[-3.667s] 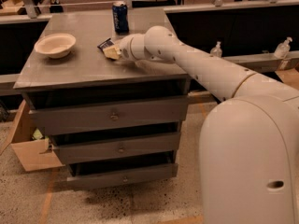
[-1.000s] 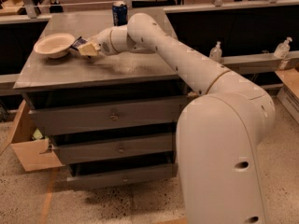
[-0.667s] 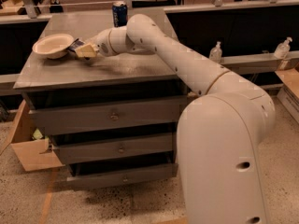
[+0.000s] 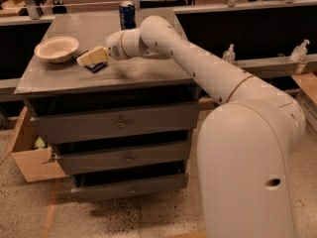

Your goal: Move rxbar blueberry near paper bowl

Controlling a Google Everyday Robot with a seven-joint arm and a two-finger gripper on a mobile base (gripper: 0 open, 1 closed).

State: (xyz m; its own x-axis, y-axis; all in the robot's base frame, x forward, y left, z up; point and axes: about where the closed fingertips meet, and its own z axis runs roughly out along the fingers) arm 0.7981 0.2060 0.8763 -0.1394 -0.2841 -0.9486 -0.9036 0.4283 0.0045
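Observation:
The paper bowl (image 4: 56, 48) is a cream round bowl at the back left of the grey cabinet top (image 4: 143, 73). The rxbar blueberry (image 4: 96, 67) is a small dark navy wrapper lying flat just right of the bowl, a short gap away. My gripper (image 4: 91, 57) is at the end of the white arm, directly over the bar and touching or nearly touching it, so part of the bar is hidden beneath it.
An upright blue drink can (image 4: 127, 14) stands at the back of the top, behind the arm. The cabinet has several drawers (image 4: 119, 125) below. A cardboard box (image 4: 29, 157) sits on the floor at the left. Clear bottles (image 4: 229, 53) stand on a ledge at the right.
The arm has swung left from the middle of the top to just right of the bowl, bringing the bar along. In the last second it rose slightly from the surface.

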